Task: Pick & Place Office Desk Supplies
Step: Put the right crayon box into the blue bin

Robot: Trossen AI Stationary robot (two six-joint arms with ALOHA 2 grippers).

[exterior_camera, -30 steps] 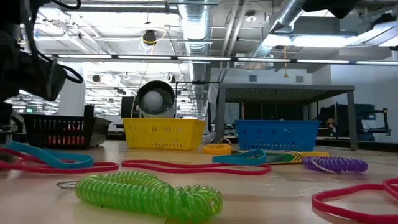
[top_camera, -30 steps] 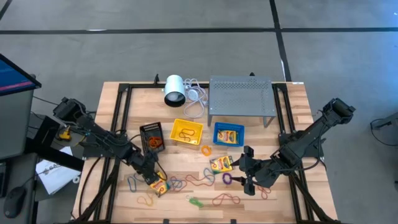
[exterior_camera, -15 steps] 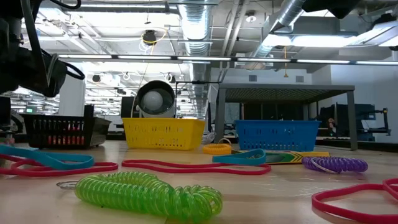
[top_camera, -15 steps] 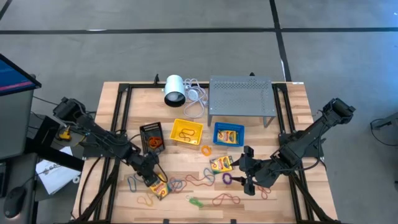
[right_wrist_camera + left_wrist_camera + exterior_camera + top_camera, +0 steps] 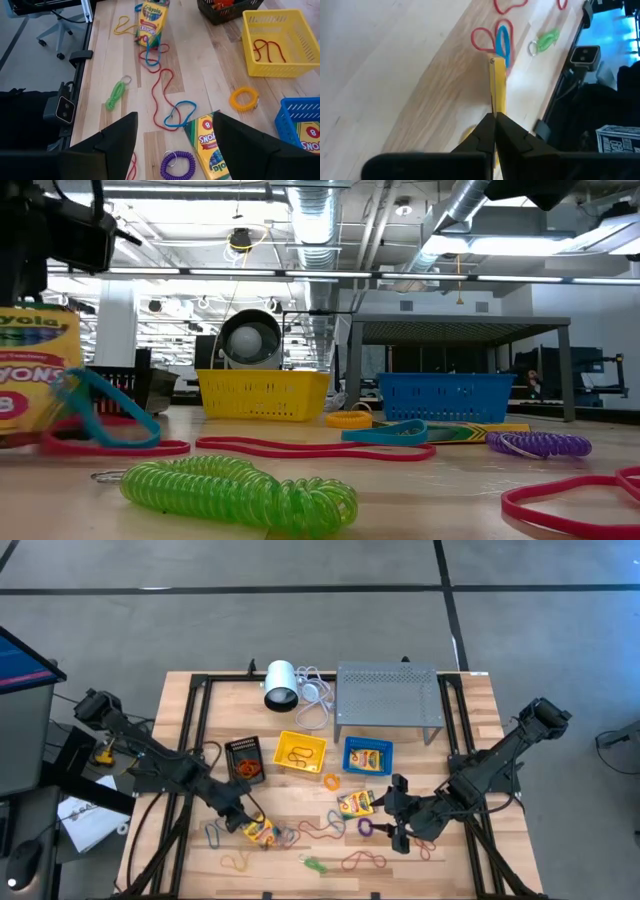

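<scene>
Wooden table (image 5: 470, 720) remains strewn with rubber bands (image 5: 365, 861), one crayon box (image 5: 368, 757) binned, while my left gripper (image 5: 243, 823) pinches another crayon box (image 5: 259, 831) upright; my right gripper (image 5: 392, 812) waits wide.

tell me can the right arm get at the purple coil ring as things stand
Probably yes. The right claw is open and hovers above the table near the purple coil ring, with only open air between them. The crayon box lies next to it but not over it.

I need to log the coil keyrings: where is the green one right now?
In the high view the green coil keyring lies near the table's front edge, about midway between the arms, beside a red rubber-band loop.
</scene>
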